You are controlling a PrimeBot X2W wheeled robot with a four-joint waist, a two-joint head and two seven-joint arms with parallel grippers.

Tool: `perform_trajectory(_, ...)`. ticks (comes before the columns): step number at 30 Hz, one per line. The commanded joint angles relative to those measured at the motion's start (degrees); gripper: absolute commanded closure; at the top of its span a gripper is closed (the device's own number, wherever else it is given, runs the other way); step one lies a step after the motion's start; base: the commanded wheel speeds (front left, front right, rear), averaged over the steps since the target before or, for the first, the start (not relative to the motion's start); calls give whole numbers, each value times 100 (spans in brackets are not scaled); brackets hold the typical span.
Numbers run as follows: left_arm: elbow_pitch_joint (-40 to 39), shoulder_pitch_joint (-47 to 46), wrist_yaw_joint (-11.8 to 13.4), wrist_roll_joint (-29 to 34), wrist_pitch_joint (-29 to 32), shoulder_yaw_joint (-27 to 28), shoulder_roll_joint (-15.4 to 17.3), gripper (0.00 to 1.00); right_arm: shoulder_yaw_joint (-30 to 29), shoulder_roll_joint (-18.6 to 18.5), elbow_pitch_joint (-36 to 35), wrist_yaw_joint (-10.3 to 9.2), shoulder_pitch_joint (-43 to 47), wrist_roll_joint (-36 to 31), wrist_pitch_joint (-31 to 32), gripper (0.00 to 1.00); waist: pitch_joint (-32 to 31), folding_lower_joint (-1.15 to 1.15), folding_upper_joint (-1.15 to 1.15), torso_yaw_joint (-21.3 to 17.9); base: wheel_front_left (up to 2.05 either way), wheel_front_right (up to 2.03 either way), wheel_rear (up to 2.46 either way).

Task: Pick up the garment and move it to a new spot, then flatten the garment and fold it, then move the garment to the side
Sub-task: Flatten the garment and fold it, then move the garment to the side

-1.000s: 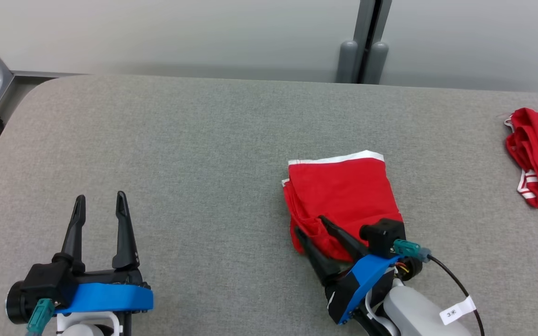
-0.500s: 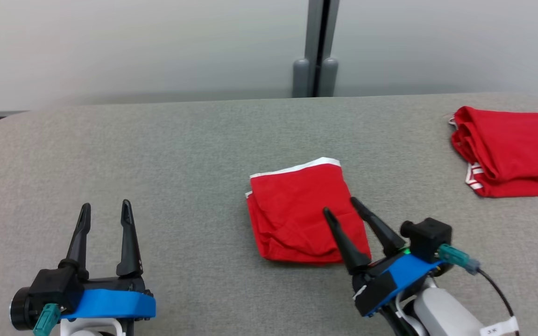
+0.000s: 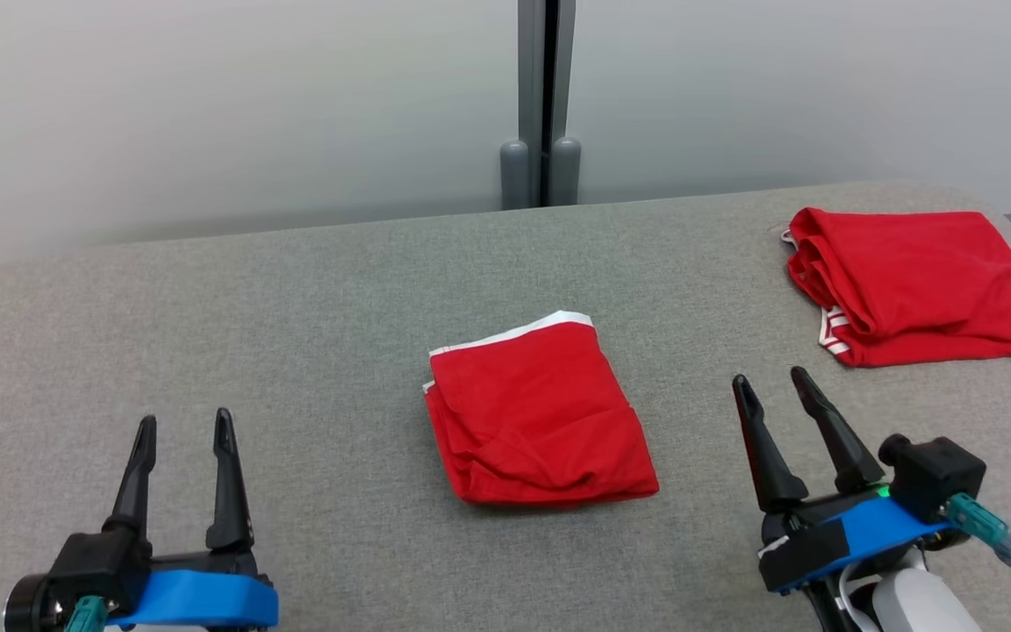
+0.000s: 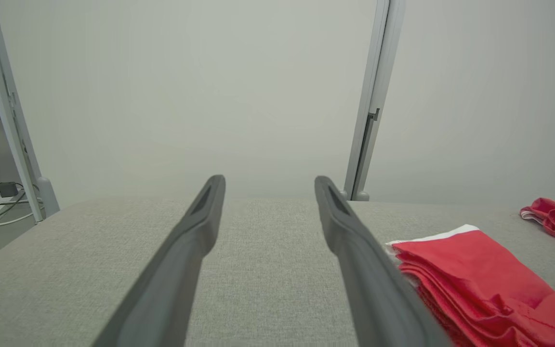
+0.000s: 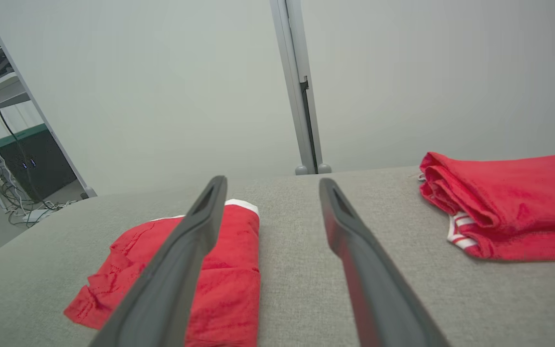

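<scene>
The garment [image 3: 536, 412], red with a white band along its far edge, lies folded into a rough square on the grey table [image 3: 295, 307], apart from both grippers. The right gripper [image 3: 770, 378] stands to the right of the garment, near it but not touching, its two dark fingers spread wide and holding nothing, pointing away from the robot. In the right wrist view the garment lies partly behind the left-hand finger, and bare table shows between the two fingers. The left gripper [image 3: 185, 418] is well to the left of the garment and a little nearer the robot, its jaws likewise released and wide apart. In the left wrist view the garment shows just right of its fingers. A pile [image 3: 918, 285] of red cloth with red-and-white striped trim lies beyond and well to the right of the garment, by the table's far right corner. Behind the garment, past the table's far edge, a grey post [image 3: 541, 96] rises against a pale wall.
</scene>
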Motion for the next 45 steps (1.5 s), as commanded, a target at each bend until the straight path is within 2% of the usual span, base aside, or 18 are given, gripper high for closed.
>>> perform_trajectory(1,10,106,40,54,-24,53,24,0,-92,15,-66,3,141,-124,-26,0,-34,0,0,-17,0,0,0)
perform_trajectory(15,23,519,119,124,-24,55,59,0,-775,316,-284,3,725,-574,109,0,-165,0,0,108,0,0,0)
perform_trajectory(34,39,467,146,99,-24,12,94,0,-941,457,-318,3,851,-931,318,0,-254,0,0,220,0,0,0)
perform_trajectory(40,83,332,105,39,-24,21,132,0,-912,407,-254,3,481,-987,417,0,-200,0,0,276,0,0,0)
perform_trajectory(45,65,188,86,33,-24,0,129,0,-653,339,-63,3,-166,-1119,569,0,-62,0,0,369,0,0,0)
